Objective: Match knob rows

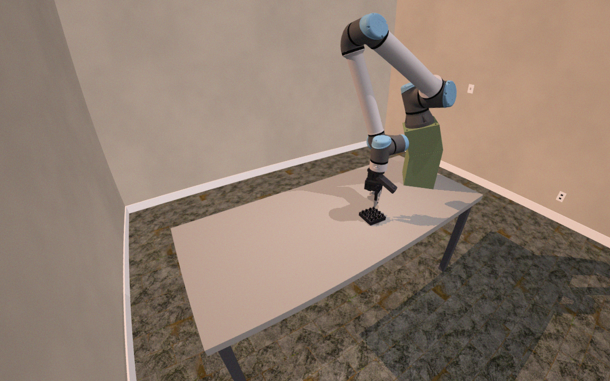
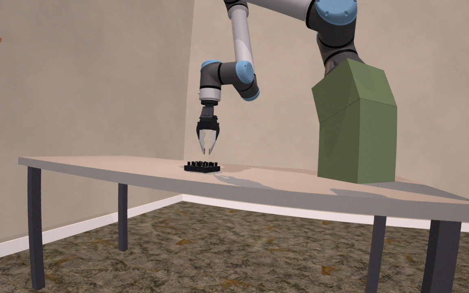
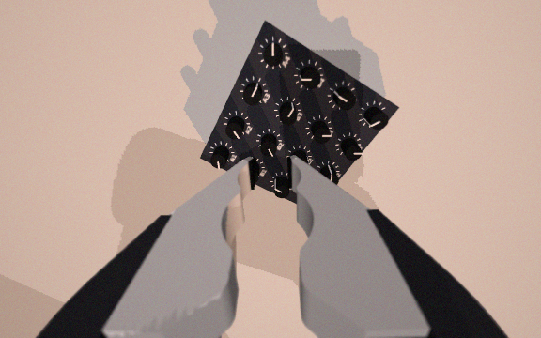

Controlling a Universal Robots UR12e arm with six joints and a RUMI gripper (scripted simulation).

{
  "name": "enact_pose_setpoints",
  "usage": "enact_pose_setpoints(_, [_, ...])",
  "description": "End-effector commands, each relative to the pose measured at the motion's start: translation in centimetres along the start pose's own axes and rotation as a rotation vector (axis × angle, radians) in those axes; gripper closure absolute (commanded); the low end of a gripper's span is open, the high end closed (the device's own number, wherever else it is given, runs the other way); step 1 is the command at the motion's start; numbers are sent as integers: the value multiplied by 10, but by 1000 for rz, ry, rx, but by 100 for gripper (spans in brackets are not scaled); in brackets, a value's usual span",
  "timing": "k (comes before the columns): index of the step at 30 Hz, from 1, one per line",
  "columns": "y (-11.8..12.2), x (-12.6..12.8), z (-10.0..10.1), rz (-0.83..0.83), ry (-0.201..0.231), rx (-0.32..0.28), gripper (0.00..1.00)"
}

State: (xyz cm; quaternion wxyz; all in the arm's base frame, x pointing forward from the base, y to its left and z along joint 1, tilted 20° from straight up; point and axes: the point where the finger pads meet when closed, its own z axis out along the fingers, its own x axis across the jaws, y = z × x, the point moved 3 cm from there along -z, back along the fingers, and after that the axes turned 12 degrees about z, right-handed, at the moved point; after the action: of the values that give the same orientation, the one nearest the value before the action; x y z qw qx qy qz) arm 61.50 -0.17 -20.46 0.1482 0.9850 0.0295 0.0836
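The black knob box [image 1: 370, 221] [image 2: 193, 169] [image 3: 296, 51] lies turned on the table. In the wrist view row A runs along its left edge: A1 [image 3: 220, 155] points down, A2 [image 3: 236, 126] down-right, A3 [image 3: 253, 93] up and slightly right, A4 [image 3: 272, 53] straight up. In row B, B2 [image 3: 269, 142] points down-right, B3 [image 3: 288, 113] up-right, B4 [image 3: 310, 76] left. B1 is mostly hidden behind the left finger. My gripper [image 1: 376, 206] [image 2: 206, 151] [image 3: 271, 159] is above the box, clear of the knobs, fingers a small gap apart with nothing between them.
Other knobs stand close beside row B, such as C3 [image 3: 319, 130] and C4 [image 3: 344, 98]. The table [image 1: 269, 265] [image 2: 119, 169] bears the box. The green arm pedestal [image 1: 422, 156] [image 2: 376, 142] stands at its far end in the top view.
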Motion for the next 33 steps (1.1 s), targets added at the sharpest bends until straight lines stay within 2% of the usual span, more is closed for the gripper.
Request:
enact_pose_setpoints(1, [-5, 2, -2, 117, 0, -1, 89])
enact_pose_setpoints(33, [-32, 15, -14, 1066, 1, -1, 89])
